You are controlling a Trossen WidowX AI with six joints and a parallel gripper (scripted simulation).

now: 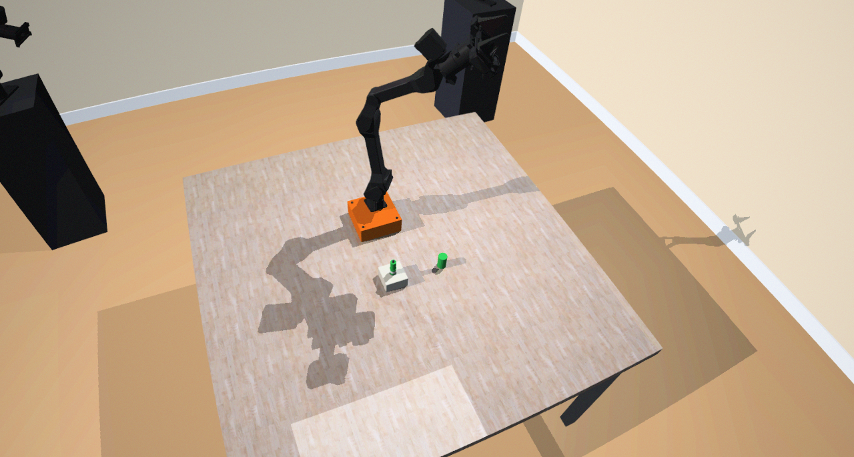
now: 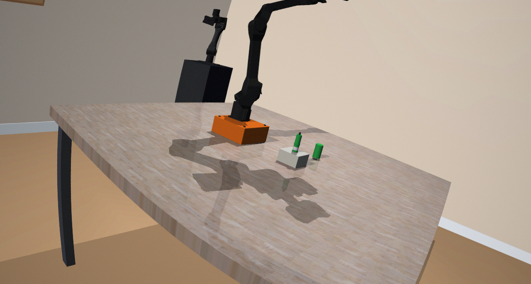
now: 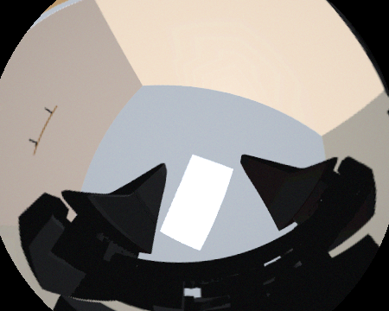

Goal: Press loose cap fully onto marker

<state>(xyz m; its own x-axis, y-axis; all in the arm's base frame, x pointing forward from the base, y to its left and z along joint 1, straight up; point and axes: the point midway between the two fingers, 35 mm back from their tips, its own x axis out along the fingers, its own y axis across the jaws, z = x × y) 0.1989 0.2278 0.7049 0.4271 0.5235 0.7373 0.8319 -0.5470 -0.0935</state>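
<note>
Cap: stands upright on the desk, just beside the block holding the marker. Likely light, rigid and smooth; you should grip it low on the sides, leaving the mouth free. Claw: wide, empty, raised high and aimed at the ceiling. Desk is glossy wood-grain; beige walls, tan floor.

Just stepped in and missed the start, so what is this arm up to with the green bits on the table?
Nothing is being handled yet. The arm is raised high above its orange base, its hand open, empty and pointing up toward the ceiling. The green marker stands upright in the white holder block, uncapped. Its green cap stands by itself on the table beside the block, apart from it.
</note>
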